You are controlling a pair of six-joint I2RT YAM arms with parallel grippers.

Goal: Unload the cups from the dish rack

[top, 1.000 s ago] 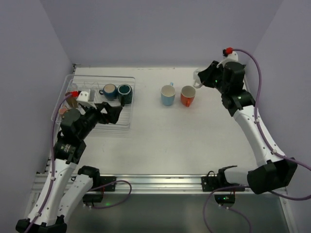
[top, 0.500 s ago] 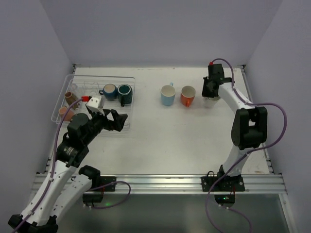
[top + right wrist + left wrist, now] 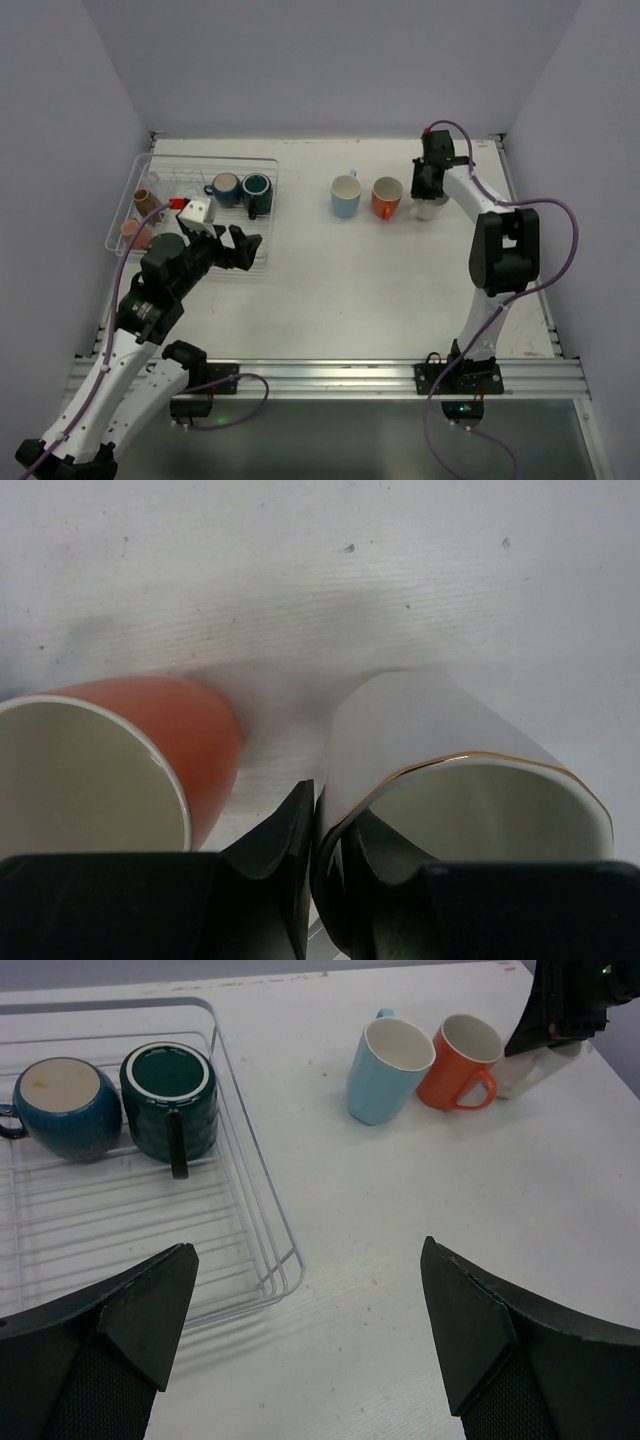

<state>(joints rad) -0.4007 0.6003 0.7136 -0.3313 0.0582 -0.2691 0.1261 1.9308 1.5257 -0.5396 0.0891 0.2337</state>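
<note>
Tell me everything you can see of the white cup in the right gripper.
The white cup looks like glossy ceramic, with a thin gold line round its rim. Its handle shows in part. The right gripper is shut on its wall, one finger inside and one outside. It is close beside the orange cup without touching it. Whether it rests on the table is unclear.

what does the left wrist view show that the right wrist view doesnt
Only left wrist: the see-through wire dish rack holding a navy mug and a dark teal mug, plus the light blue cup outside it. Only right wrist: how the right gripper pinches the wall of the white gold-rimmed cup. Both: the orange cup beside that white cup.
</note>
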